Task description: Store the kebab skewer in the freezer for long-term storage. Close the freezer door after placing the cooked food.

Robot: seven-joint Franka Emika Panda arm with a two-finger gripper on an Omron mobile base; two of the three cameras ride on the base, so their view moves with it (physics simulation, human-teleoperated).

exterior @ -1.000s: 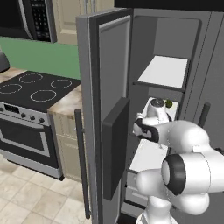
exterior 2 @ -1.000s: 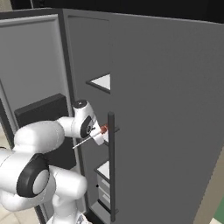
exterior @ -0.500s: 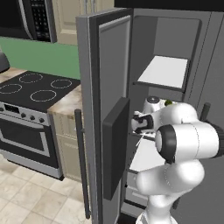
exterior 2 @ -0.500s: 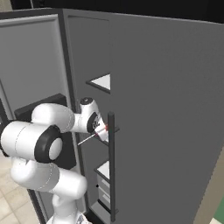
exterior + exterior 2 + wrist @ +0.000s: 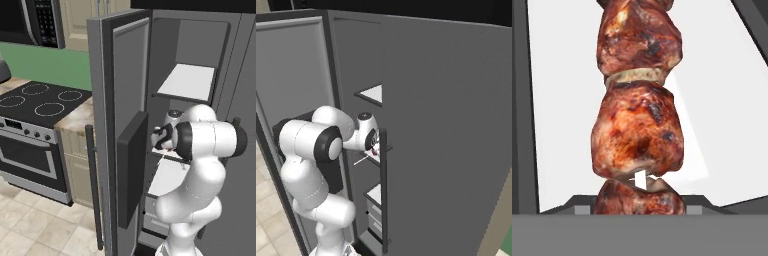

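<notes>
Clenched on the kebab skewer (image 5: 368,154), the gripper (image 5: 374,148) reached into the freezer (image 5: 190,65), level with the middle shelf; the meat end sat at the jaws and the pale stick trailed back out toward the arm. Seen from the hand, the reddish-brown chunks (image 5: 637,130) hung just over the white shelf (image 5: 722,125), not yet resting on it as far as could be told.

The skewer looked light; the stick was thin and stiff, likely to snap if levered against a shelf edge; the chunks seemed soft, perhaps greasy, and might slide along the stick under a loose squeeze. Holding it close to the meat, as the claw did, looked the sounder place, since the weight sat there and the free stick could not swing much.

The shelves inside the freezer were flat, white and smooth, so a round skewer might roll a little once let go; one upper shelf (image 5: 185,82) sat above the gripper, and drawers showed below it. The freezer door (image 5: 120,125) stood wide open beside the arm, its dark handle (image 5: 94,185) toward the stove (image 5: 37,100); beyond the stove lay a green wall and beige cabinets; pale tiles covered the floor below the door.
</notes>
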